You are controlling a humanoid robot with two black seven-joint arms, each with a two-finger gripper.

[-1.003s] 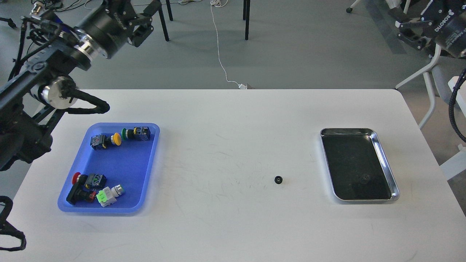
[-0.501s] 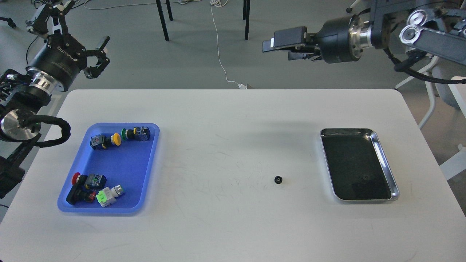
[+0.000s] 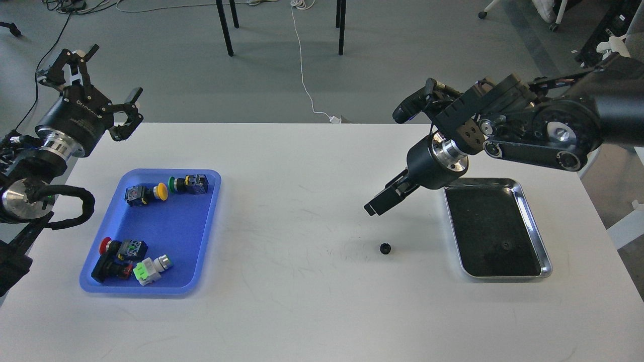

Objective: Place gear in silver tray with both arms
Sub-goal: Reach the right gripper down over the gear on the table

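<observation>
A small black gear (image 3: 385, 248) lies on the white table, left of the silver tray (image 3: 504, 275). The tray is shiny with a dark bottom and nothing large in it. My right gripper (image 3: 375, 208) hangs tilted down and to the left, a short way above and behind the gear, not touching it. Its fingers overlap in this view, so I cannot tell them apart. My left gripper (image 3: 115, 70) is open and empty, held high beyond the table's far left corner, far from the gear.
A blue plastic tray (image 3: 201, 236) with several push-button switches stands on the left of the table. My right arm (image 3: 528, 136) reaches over the silver tray's far end. Chair legs and a white cable are on the floor behind.
My right arm has swung down from high beyond the far edge to just above the table near the gear. My left gripper has shifted slightly down and left.
</observation>
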